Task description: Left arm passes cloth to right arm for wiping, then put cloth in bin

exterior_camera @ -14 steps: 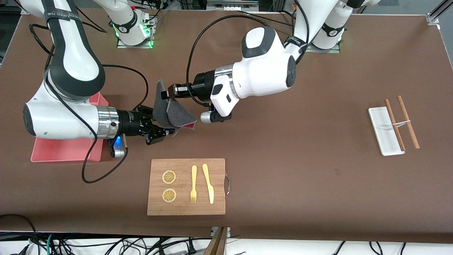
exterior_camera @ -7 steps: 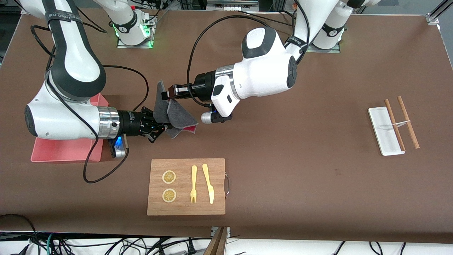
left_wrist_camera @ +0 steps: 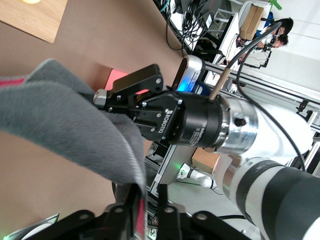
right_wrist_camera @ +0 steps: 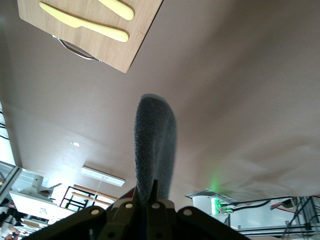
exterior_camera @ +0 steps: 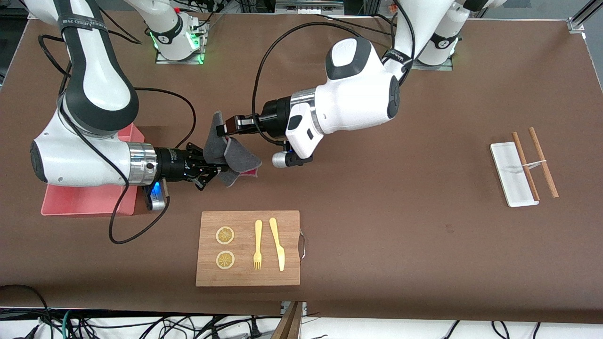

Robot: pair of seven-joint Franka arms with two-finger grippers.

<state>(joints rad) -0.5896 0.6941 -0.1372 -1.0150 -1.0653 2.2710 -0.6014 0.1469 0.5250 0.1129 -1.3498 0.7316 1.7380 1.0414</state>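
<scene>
Only one word reads clearly from here: "ROBOTIQ", in white letters on the black body of the right gripper [left_wrist_camera: 106, 98]. The black strap on the right arm [exterior_camera: 77, 22] and the strap on the left arm [exterior_camera: 395, 57] carry white lettering too small to make out.

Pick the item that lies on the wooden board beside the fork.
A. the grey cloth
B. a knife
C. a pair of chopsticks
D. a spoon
B: a pale yellow knife lies next to the fork on the wooden board, toward its handle end.
</scene>
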